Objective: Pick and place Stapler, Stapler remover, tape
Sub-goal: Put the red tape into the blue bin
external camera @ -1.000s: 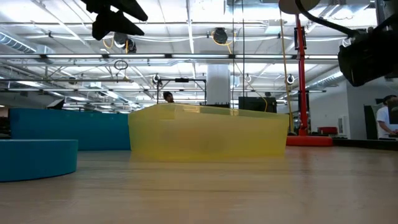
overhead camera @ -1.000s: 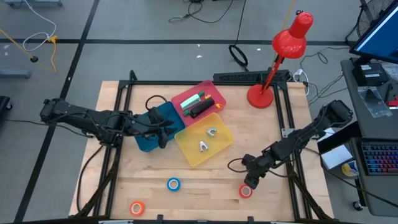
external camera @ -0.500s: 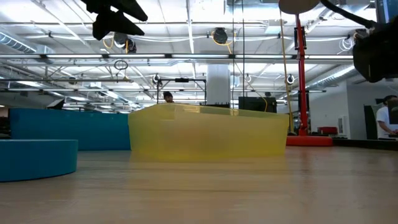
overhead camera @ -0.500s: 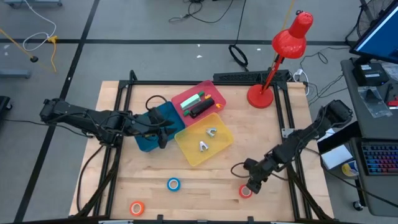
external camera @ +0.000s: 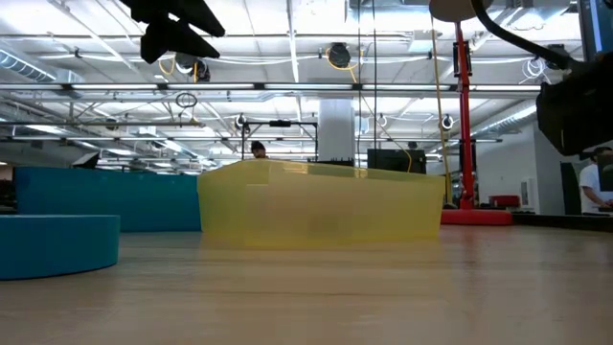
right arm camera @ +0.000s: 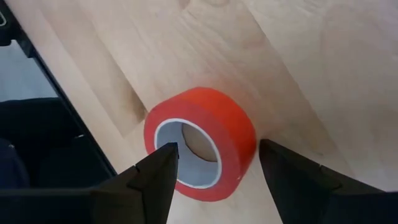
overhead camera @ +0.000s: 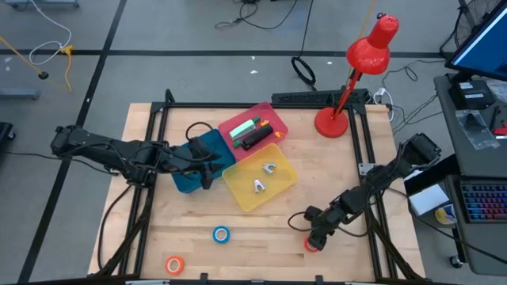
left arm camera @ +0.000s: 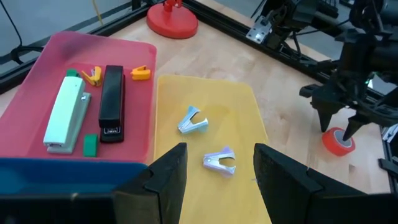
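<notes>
The red tape roll (right arm camera: pixel 202 145) lies flat on the wooden surface (overhead camera: pixel 261 229) at about 5 o'clock, near the front edge, and the right pincer (overhead camera: pixel 315 240) stands directly over it with its two dark fingers (right arm camera: pixel 152 177) spread open, one at the roll's centre hole and the other just outside its rim and neither one touching it; in the high view the roll is almost wholly covered by the pincer. Well apart from it, at 6 o'clock, lies the blue tape roll (overhead camera: pixel 221 234), and at 7 o'clock, close to the front edge, the orange tape roll (overhead camera: pixel 174 265). At the middle of the surface sits the yellow bin (overhead camera: pixel 238 182), which holds two silver staple removers (left arm camera: pixel 192 120), lying apart from each other. Just beside it at 12 o'clock is the red bin (overhead camera: pixel 273 115), holding a light green stapler (left arm camera: pixel 65 115) and a black stapler (left arm camera: pixel 112 102) side by side, with a few small orange and green bits around them. Touching both bins at 9 o'clock is the blue bin (overhead camera: pixel 186 180), and the left pincer (overhead camera: pixel 207 168) hangs above its edge, open, with its fingers (left arm camera: pixel 165 180) well apart. A red desk lamp (overhead camera: pixel 360 67) stands at 1 o'clock at the back of the surface.
</notes>
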{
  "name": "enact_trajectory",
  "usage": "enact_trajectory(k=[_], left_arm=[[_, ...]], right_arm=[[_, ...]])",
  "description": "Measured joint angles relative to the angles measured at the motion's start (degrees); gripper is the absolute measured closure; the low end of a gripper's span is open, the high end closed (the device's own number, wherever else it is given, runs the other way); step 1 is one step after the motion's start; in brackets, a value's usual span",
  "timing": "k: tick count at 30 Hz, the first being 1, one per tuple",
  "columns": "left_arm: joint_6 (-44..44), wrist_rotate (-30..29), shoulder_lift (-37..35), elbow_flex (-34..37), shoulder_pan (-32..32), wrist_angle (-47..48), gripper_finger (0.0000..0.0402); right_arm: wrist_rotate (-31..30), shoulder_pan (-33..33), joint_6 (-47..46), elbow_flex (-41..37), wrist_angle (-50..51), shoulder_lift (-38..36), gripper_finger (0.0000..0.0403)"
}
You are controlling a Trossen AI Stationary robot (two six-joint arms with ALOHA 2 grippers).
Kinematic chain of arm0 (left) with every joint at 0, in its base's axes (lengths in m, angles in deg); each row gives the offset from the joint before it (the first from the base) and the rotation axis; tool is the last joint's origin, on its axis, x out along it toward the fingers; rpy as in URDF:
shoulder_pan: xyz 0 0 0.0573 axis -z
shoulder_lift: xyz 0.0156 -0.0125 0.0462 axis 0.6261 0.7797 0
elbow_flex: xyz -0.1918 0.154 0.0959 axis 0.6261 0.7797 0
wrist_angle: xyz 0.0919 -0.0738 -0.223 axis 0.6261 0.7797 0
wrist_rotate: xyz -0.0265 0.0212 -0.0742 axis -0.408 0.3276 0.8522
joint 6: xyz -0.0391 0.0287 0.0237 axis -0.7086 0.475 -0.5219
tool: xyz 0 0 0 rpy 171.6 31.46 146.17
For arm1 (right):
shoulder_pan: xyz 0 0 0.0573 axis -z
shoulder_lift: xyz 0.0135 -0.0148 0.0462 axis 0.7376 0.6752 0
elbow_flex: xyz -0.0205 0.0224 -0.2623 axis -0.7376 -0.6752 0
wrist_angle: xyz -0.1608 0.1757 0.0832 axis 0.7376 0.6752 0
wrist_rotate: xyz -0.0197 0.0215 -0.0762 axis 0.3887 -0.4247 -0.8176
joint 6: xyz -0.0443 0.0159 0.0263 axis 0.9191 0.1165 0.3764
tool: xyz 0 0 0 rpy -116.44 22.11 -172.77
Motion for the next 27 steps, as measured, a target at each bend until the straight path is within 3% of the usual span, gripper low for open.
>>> enact_trajectory(k=[6,17,22,27], left_arm=[[-0.38,0.34,0.00,0.02,0.00,0.56,0.0217],[-0.63,0.98,0.00,0.02,0.00,0.51,0.0217],[-0.69,1.15,0.00,0.02,0.00,0.47,0.0217],[-0.82,1.13,0.00,0.02,0.00,-0.39,0.0217]], right_arm=[[-1.71,0.02,-0.72,0.01,3.55,0.07,0.0211],[-4.57,-0.02,0.75,-0.07,7.43,0.09,0.0365],[-4.64,0.06,0.79,-0.15,7.90,-0.96,0.0371],[-7.03,1.82,2.87,-0.76,6.98,-6.90,0.0371]])
